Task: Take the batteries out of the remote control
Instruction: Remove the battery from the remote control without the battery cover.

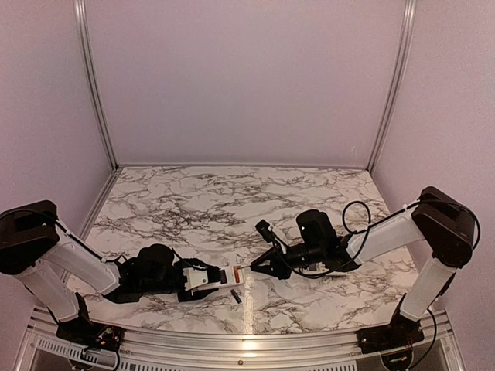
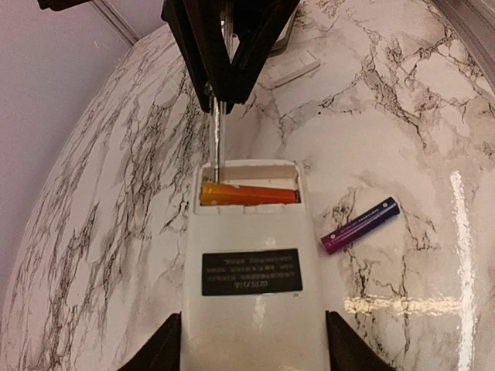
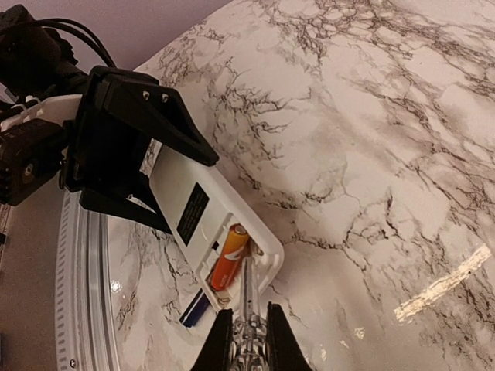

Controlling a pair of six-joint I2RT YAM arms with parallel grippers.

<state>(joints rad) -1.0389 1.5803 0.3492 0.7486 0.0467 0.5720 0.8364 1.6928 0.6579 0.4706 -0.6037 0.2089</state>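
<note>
The white remote control is held back-up just above the marble table, its battery bay open. My left gripper is shut on the remote's sides; in the top view it sits at the front left. One orange battery lies across the bay. A dark blue and purple battery rests loose on the table right of the remote. My right gripper is shut on a thin metal pry tool with a clear handle. The tool's tip reaches into the bay beside the orange battery.
A flat white cover piece lies on the table beyond the right gripper. The loose battery sits close to the table's front rail. Purple walls enclose the marble top.
</note>
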